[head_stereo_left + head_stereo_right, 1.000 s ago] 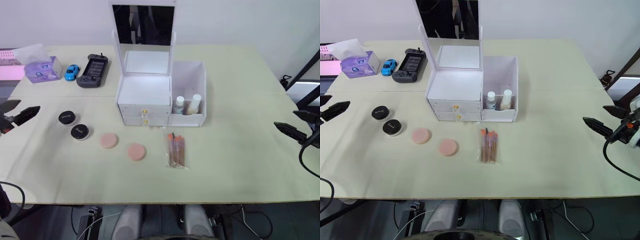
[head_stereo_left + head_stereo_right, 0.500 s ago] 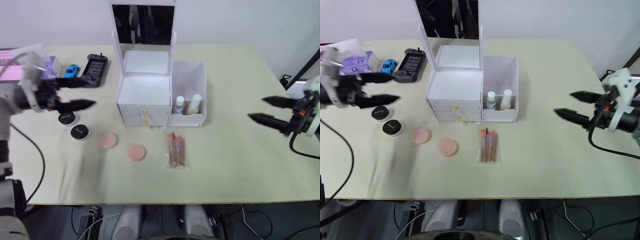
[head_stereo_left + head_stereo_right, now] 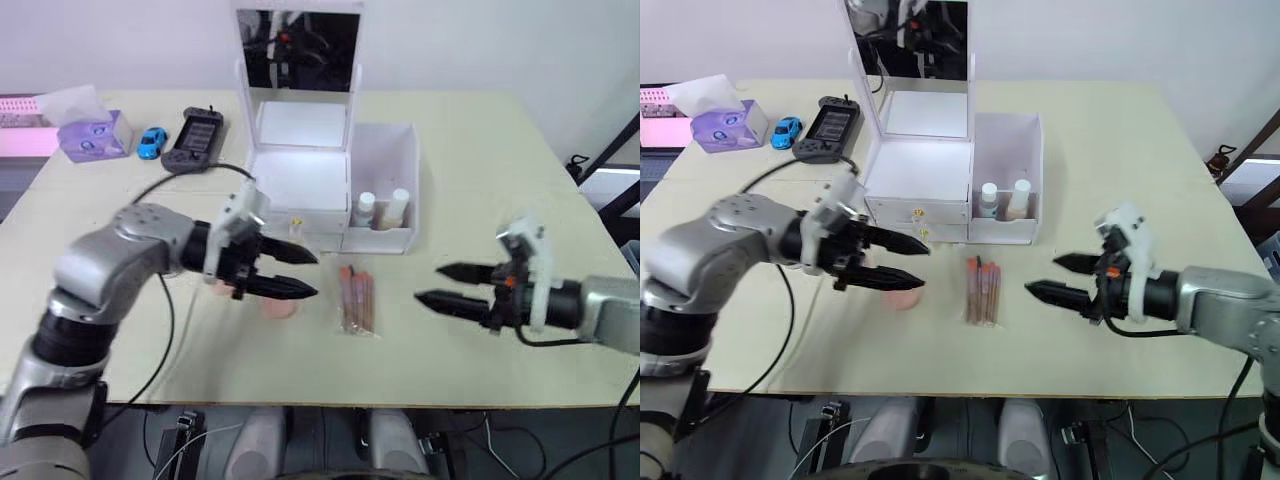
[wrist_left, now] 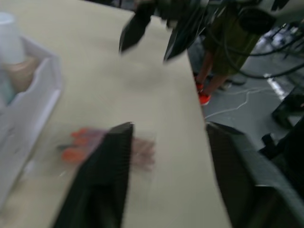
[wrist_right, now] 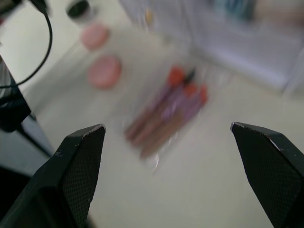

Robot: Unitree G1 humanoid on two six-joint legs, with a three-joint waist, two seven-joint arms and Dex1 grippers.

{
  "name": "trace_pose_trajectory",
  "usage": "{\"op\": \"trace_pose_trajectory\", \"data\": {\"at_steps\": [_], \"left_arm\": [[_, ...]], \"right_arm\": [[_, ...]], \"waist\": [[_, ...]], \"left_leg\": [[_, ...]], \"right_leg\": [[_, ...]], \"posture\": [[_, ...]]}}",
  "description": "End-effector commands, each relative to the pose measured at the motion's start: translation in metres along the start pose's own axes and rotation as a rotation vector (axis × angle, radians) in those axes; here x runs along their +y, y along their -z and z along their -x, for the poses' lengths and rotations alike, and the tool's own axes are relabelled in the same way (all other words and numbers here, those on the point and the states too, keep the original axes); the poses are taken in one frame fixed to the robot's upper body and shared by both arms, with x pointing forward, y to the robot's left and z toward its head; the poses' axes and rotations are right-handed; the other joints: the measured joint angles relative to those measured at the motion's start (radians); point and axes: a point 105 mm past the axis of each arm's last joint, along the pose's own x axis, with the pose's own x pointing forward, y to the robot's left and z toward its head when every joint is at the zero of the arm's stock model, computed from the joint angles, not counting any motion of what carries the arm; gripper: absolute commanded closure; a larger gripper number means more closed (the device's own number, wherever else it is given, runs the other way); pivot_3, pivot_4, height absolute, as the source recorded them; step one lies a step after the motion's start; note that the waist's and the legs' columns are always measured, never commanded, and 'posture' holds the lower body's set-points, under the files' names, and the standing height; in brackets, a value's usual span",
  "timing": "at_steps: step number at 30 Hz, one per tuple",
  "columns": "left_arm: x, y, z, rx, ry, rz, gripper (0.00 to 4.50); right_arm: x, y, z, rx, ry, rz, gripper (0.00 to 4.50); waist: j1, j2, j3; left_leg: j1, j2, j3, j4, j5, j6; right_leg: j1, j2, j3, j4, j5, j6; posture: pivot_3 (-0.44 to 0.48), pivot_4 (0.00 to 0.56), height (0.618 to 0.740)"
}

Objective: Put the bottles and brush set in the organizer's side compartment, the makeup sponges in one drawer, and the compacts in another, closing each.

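While both grippers hover open either side of brush set (image 3: 981, 291) on table (image 3: 1120, 160), left gripper (image 3: 912, 264) hides sponges; bottles (image 3: 1004, 200) sit in side compartment (image 3: 1006, 150).

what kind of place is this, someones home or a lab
Probably a lab or test room: a plain table staged with a makeup organizer and brush set, cables on the floor, and a person's legs nearby.

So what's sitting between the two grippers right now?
The bagged brush set lies on the table between the left gripper and the right gripper, as both eye views show.
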Motion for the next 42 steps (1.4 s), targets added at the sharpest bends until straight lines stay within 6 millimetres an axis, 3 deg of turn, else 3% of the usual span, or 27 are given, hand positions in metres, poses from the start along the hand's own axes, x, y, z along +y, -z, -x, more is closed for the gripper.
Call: {"op": "trace_pose_trajectory", "data": {"at_steps": [1, 2, 10, 15, 19, 27, 33, 38, 42], "left_arm": [[0.014, 0.008, -0.018, 0.059, -0.049, -0.027, 4.01], [0.015, 0.014, -0.024, 0.079, -0.053, -0.026, 4.45], [0.030, 0.067, -0.043, 0.268, -0.138, -0.093, 4.45], [0.039, 0.084, -0.060, 0.330, -0.183, -0.145, 4.45], [0.041, 0.097, -0.052, 0.411, -0.201, -0.163, 4.45], [0.041, 0.103, -0.043, 0.440, -0.245, -0.137, 4.45], [0.046, 0.106, -0.032, 0.473, -0.300, -0.134, 4.45], [0.052, 0.095, -0.015, 0.453, -0.341, -0.134, 4.45], [0.048, 0.090, -0.014, 0.397, -0.340, -0.075, 4.45]], "right_arm": [[-0.008, -0.005, -0.012, -0.019, -0.042, -0.164, 0.00], [-0.011, -0.005, -0.017, -0.031, -0.056, -0.224, 0.00], [-0.014, 0.002, -0.046, 0.002, -0.068, -0.456, 0.00], [-0.011, 0.009, -0.070, 0.063, -0.092, -0.552, 0.00], [-0.008, 0.015, -0.086, 0.102, -0.105, -0.581, 0.00], [-0.006, 0.019, -0.107, 0.134, -0.142, -0.631, 0.00], [-0.008, 0.032, -0.111, 0.182, -0.159, -0.651, 0.00], [-0.016, 0.028, -0.106, 0.178, -0.153, -0.637, 0.00], [-0.013, 0.035, -0.111, 0.214, -0.157, -0.625, 0.00]], "waist": [[0.001, 0.000, 0.000], [0.000, 0.000, 0.000], [0.000, 0.000, 0.000], [0.001, 0.000, 0.000], [-0.003, 0.000, -0.001], [-0.024, 0.001, -0.007], [-0.023, 0.004, -0.010], [-0.024, 0.006, -0.011], [-0.023, 0.006, -0.011]], "left_leg": [[0.000, 0.000, 0.000, 0.000, 0.000, 0.000], [0.000, 0.000, 0.001, 0.000, 0.000, 0.000], [-0.001, 0.000, 0.001, -0.002, -0.002, 0.003], [-0.001, 0.000, 0.000, 0.000, -0.002, 0.004], [0.000, 0.000, 0.000, 0.000, -0.002, 0.004], [0.002, 0.003, -0.001, 0.000, -0.002, 0.004], [0.003, 0.015, -0.001, -0.001, -0.002, 0.004], [0.004, 0.019, -0.001, -0.001, -0.002, 0.004], [0.003, 0.019, -0.001, -0.001, -0.002, 0.004]], "right_leg": [[0.000, 0.000, 0.000, 0.000, 0.000, -0.001], [0.000, 0.000, 0.000, 0.000, 0.001, -0.001], [-0.001, 0.000, 0.000, -0.002, 0.003, -0.002], [0.000, 0.000, 0.000, -0.002, 0.002, -0.001], [0.001, 0.001, 0.000, -0.002, 0.001, 0.001], [0.001, 0.005, 0.000, 0.000, 0.001, 0.000], [0.001, 0.018, 0.000, -0.002, 0.004, -0.006], [0.000, 0.022, 0.000, -0.001, 0.005, -0.010], [-0.001, 0.022, 0.000, -0.001, 0.005, -0.010]], "posture": [[0.000, 0.150, 0.740], [0.000, 0.150, 0.740], [0.000, 0.150, 0.740], [0.000, 0.150, 0.740], [0.000, 0.150, 0.740], [0.000, 0.150, 0.740], [0.000, 0.150, 0.740], [0.000, 0.150, 0.740], [0.000, 0.150, 0.740]]}}
